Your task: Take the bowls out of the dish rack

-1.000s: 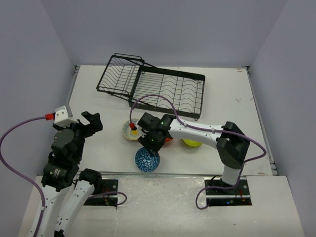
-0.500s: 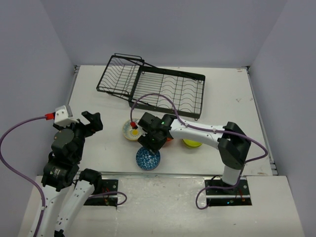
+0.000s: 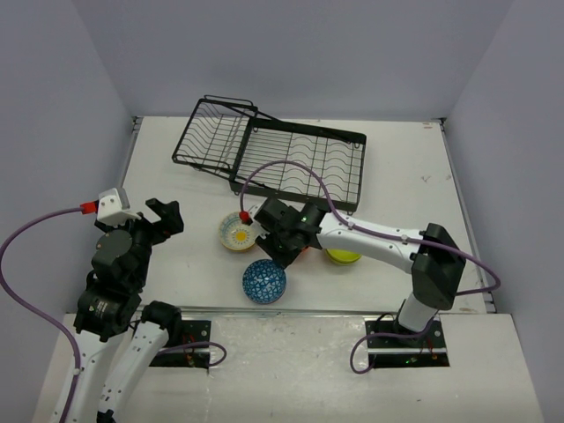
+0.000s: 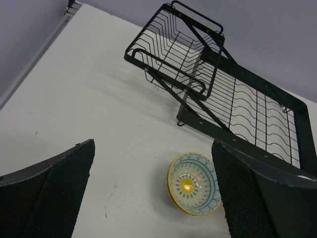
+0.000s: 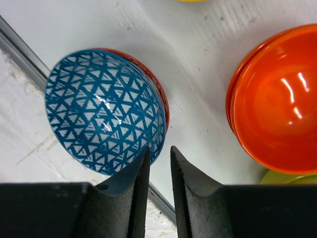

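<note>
Blue patterned bowl (image 5: 104, 109), right claw (image 5: 159, 151) shifted rightward off it, narrowed, empty, left claw (image 4: 153, 168) wide open

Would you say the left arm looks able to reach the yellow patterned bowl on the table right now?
Probably yes: the left gripper stands open, aimed at the yellow patterned bowl, with bare table between them. The right arm hangs close on the bowl's other side.

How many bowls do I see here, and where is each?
4. The cream bowl lies leftmost, the blue bowl nearest the front edge, the orange bowl under the right gripper, the lime green bowl rightmost. None is in the dish rack. Others may be nested underneath.
</note>
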Controlling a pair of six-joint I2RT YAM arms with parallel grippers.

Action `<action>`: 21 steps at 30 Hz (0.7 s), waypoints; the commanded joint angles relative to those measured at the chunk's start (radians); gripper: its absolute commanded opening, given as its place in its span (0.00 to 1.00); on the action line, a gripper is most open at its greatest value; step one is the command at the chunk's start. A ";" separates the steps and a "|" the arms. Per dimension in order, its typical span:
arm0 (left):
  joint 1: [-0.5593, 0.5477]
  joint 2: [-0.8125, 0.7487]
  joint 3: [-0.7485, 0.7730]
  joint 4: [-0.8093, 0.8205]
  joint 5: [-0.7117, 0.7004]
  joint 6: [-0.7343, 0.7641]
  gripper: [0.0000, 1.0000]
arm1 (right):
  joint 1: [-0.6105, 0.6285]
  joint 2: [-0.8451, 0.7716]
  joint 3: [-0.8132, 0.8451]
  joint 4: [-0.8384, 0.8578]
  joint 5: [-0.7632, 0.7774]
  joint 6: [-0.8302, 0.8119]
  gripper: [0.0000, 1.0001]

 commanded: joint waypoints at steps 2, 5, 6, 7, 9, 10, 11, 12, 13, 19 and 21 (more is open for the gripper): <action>0.008 0.002 -0.011 0.038 0.010 0.030 1.00 | -0.003 -0.006 -0.044 0.035 -0.003 0.014 0.19; 0.008 0.005 -0.012 0.039 0.014 0.030 1.00 | -0.005 0.009 -0.057 0.047 -0.003 0.022 0.16; 0.008 0.003 -0.011 0.039 0.015 0.030 1.00 | -0.005 0.011 -0.061 0.049 -0.005 0.023 0.15; 0.008 0.006 -0.011 0.039 0.015 0.031 1.00 | -0.005 0.012 -0.061 0.050 -0.012 0.025 0.14; 0.008 0.005 -0.011 0.039 0.015 0.031 1.00 | -0.003 0.003 -0.064 0.055 -0.017 0.026 0.13; 0.008 0.005 -0.011 0.038 0.015 0.031 1.00 | -0.003 -0.002 -0.065 0.058 -0.018 0.026 0.13; 0.008 0.003 -0.012 0.039 0.014 0.030 1.00 | -0.005 -0.012 -0.073 0.067 -0.017 0.028 0.13; 0.008 0.003 -0.012 0.039 0.012 0.030 1.00 | -0.005 -0.035 -0.073 0.067 -0.014 0.029 0.14; 0.008 0.003 -0.012 0.039 0.010 0.030 1.00 | -0.005 -0.051 -0.073 0.069 0.001 0.033 0.15; 0.008 0.009 -0.003 0.010 -0.066 -0.003 1.00 | -0.009 -0.268 -0.108 0.096 0.053 0.066 0.27; 0.008 0.025 0.006 -0.011 -0.121 -0.015 1.00 | -0.026 -0.345 -0.148 0.106 0.142 0.095 0.32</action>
